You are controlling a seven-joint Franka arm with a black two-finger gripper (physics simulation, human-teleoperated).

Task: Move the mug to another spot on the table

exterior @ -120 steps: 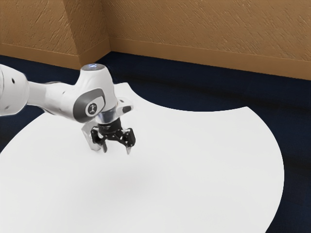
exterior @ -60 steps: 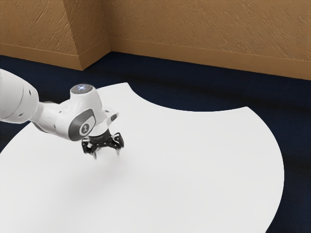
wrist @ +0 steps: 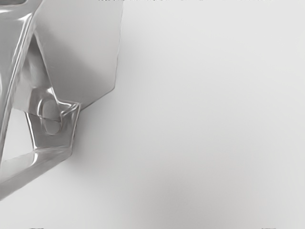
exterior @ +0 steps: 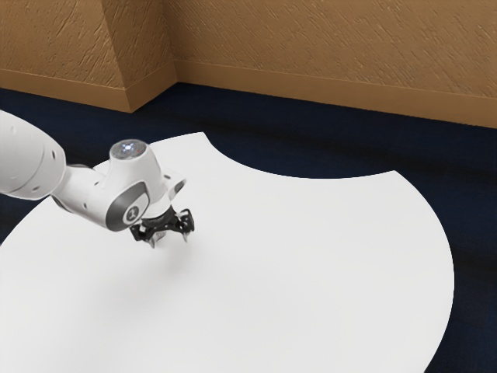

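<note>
1. The hand [exterior: 168, 237] hangs low over the surface [exterior: 326, 264], spread open and gripping nothing.
2. The pale, glossy mug [wrist: 76, 52], I'd guess, sits just beside it.
3. Closing off-centre could knock it aside.

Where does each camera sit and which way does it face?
Exterior: raised at the arm's side, looking down across the table toward the wall; the arm enters from the exterior view's left, with the open gripper low over the table.
Wrist: on the hand, looking down at the table from close up; a glossy grey shape, maybe the mug, is beside the hand.
Shared: the white table under the gripper.
</note>
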